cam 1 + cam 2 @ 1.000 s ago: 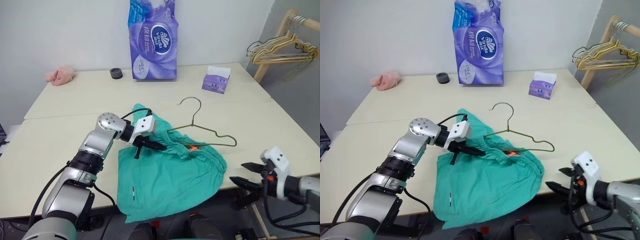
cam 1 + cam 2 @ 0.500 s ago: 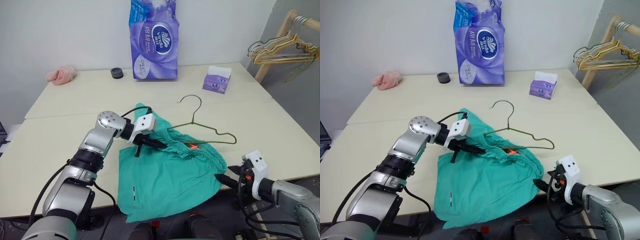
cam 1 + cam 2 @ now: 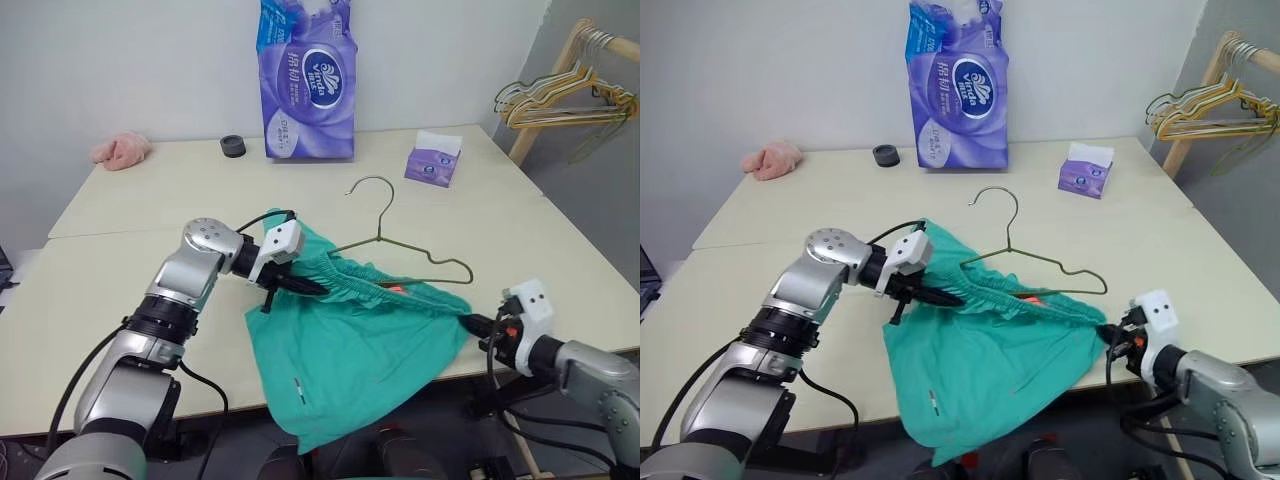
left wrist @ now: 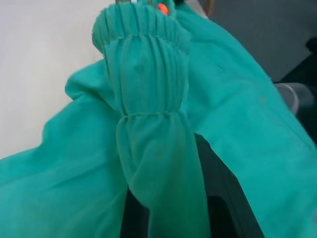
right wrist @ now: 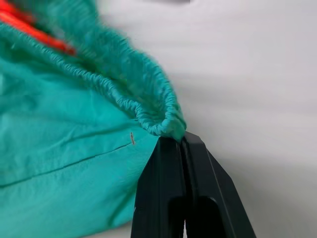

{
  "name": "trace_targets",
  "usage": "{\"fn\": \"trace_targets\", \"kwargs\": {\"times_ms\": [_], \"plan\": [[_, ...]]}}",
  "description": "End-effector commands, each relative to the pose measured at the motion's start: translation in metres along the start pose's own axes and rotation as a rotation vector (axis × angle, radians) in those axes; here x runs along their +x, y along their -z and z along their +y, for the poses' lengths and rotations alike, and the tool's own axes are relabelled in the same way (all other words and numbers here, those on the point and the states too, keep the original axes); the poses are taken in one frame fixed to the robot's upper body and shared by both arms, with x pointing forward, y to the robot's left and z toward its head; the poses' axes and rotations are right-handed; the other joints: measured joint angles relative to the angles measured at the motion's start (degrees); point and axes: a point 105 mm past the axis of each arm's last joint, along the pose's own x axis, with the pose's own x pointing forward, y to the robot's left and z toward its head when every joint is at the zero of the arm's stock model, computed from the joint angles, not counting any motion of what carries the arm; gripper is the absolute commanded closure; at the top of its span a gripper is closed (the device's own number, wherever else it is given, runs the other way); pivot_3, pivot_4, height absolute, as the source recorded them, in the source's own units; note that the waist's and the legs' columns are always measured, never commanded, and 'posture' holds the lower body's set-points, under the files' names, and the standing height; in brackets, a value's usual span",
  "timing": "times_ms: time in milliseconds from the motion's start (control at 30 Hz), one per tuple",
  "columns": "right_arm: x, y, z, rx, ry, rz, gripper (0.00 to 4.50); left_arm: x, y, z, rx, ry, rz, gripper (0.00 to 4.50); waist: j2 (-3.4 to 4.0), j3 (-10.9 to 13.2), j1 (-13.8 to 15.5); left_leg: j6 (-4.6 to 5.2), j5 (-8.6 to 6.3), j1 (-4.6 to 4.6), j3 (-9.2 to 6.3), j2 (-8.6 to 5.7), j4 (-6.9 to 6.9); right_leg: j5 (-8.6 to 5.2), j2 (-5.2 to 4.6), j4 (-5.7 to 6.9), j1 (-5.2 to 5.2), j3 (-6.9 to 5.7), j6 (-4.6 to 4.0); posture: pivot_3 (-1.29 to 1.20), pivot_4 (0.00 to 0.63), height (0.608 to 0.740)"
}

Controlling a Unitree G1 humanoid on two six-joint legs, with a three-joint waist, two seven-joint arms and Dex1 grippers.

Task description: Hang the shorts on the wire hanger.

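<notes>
On the cream table [image 3: 120, 290], near its front edge: the shorts [image 3: 360, 345], teal-green, stretched by the waistband between my two grippers, the lower cloth hanging over the edge. Wire hanger [image 3: 400, 250] lying partly on and behind the waistband, hook toward the far side, only its left end inside the shorts. Behind: purple tissue pack [image 3: 308, 80] standing upright, small tissue box [image 3: 433, 160] with a white sheet showing at its opening, black ring [image 3: 233, 146], pink cloth [image 3: 121, 150]. Beside the table on my right: wooden rack [image 3: 560, 70] bearing a bunch of hangers [image 3: 560, 100]. My left wrist view adds the gathered elastic draped over my fingers; my right wrist view adds the orange drawstring [image 5: 29, 29] inside the band. Left gripper [image 3: 310, 289]: clamped on the waistband. Right gripper [image 3: 470, 322]: fingers together, pinching the waistband's corner.
</notes>
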Motion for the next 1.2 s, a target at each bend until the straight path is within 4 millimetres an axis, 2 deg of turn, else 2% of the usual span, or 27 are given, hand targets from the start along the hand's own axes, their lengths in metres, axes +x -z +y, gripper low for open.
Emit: {"fn": "trace_targets", "kwargs": {"times_ms": [33, 200, 367, 533, 800, 900, 1067, 1200], "plan": [[-0.012, -0.011, -0.014, -0.013, 0.04, -0.035, 4.5, -0.009, -0.002, -0.005, 0.036, 0.016, 0.023, 4.49, 0.0, 0.0, 0.05, 0.0, 0.0, 0.0, -0.01, 0.0, 0.0, 0.0, 0.01, 0.0, 0.0, -0.01, 0.0, -0.18, 0.072, 0.74], [-0.016, -0.021, -0.01, -0.039, 0.009, -0.041, 4.5, -0.005, 0.007, -0.005, 0.068, 0.006, 0.062, 4.49, -0.01, 0.0, 0.05, 0.0, 0.0, 0.0, 0.03, 0.0, 0.01, 0.0, 0.02, 0.0, 0.01, 0.03, 0.0, -0.18, 0.073, 0.74], [-0.013, -0.015, -0.01, -0.011, -0.001, -0.022, 4.5, -0.004, -0.01, 0.0, 0.044, -0.004, -0.034, 4.49, 0.0, 0.0, 0.09, 0.0, 0.0, 0.0, 0.02, 0.0, 0.02, 0.0, 0.01, 0.0, 0.01, 0.03, 0.0, -0.18, 0.074, 0.74], [-0.014, -0.019, -0.004, -0.008, -0.021, -0.029, 4.5, -0.005, 0.008, 0.001, 0.087, -0.02, 0.065, 4.49, 0.0, 0.0, 0.07, 0.0, 0.0, 0.0, 0.02, 0.01, 0.01, 0.0, 0.01, 0.0, 0.01, 0.03, 0.0, -0.18, 0.074, 0.74], [-0.017, -0.038, 0.007, -0.078, -0.062, -0.046, 4.5, 0.0, 0.02, 0.003, 0.12, -0.028, 0.12, 4.49, 0.0, 0.0, 0.03, 0.0, 0.0, 0.0, 0.02, 0.02, 0.0, 0.0, 0.01, -0.02, 0.0, 0.03, 0.0, -0.19, 0.075, 0.74], [-0.016, -0.049, 0.016, -0.129, -0.089, -0.053, 4.5, 0.004, 0.022, 0.006, 0.136, -0.043, 0.127, 4.49, -0.01, 0.0, 0.02, 0.0, 0.0, 0.0, 0.03, 0.02, 0.01, 0.0, 0.01, -0.02, 0.0, 0.04, 0.0, -0.19, 0.077, 0.74], [-0.008, -0.07, 0.042, -0.287, -0.178, -0.035, 4.5, 0.011, 0.015, 0.015, 0.152, -0.089, 0.091, 4.49, 0.0, 0.02, -0.04, 0.0, 0.0, -0.01, 0.02, 0.02, 0.01, 0.0, -0.02, -0.03, -0.01, 0.03, 0.0, -0.2, 0.078, 0.74], [0.0, -0.078, 0.06, -0.412, -0.256, 0.0, 4.5, 0.021, 0.009, 0.02, 0.164, -0.115, 0.059, 4.49, 0.0, 0.03, -0.07, 0.0, 0.0, -0.03, 0.0, 0.04, 0.01, 0.0, -0.03, -0.05, -0.02, 0.02, 0.0, -0.2, 0.077, 0.74]]}}
